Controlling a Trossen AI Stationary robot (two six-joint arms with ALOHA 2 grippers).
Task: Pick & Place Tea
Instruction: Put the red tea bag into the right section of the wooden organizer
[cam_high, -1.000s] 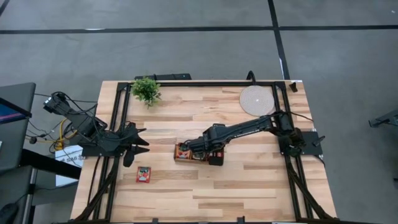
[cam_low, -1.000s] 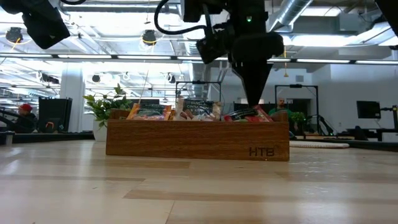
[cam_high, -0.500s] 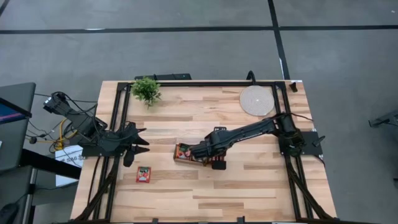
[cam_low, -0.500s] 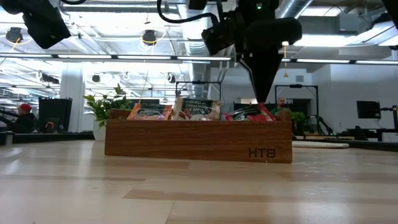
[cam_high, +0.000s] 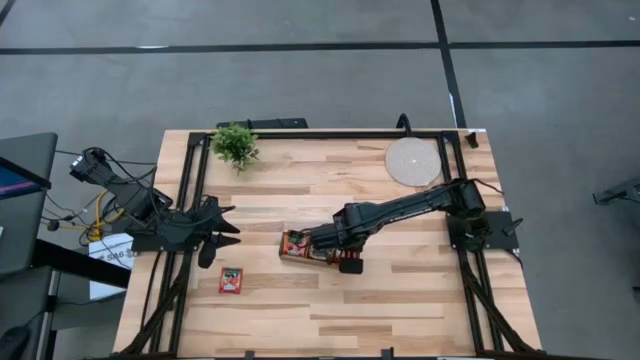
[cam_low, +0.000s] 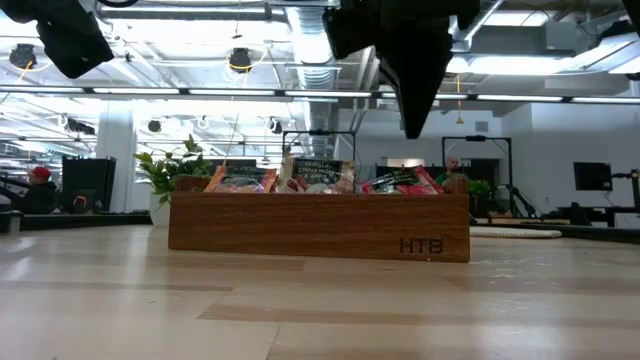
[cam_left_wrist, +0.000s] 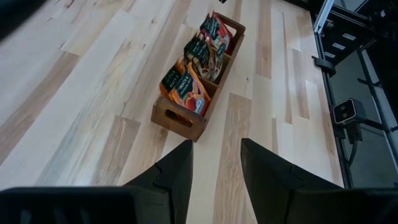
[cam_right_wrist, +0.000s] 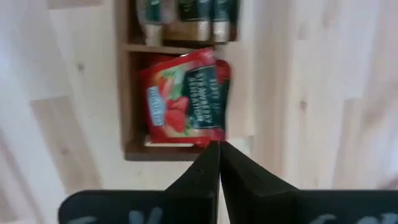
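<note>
Near the table's centre, I see my right gripper (cam_right_wrist: 214, 163) with its fingers pressed together and nothing between them, hovering above the wooden three-compartment tray (cam_high: 300, 246). Tea sachets (cam_left_wrist: 189, 68) stand packed in the tray; from the right wrist view a red strawberry sachet (cam_right_wrist: 185, 104) lies across the end compartment nearest the gripper. At about eight o'clock from the tray, well apart, a single red sachet (cam_high: 231, 280) lies flat on the table (cam_high: 400, 300). My left gripper (cam_left_wrist: 214, 171) waits at nine o'clock by the table's edge, fingers parted and empty.
</note>
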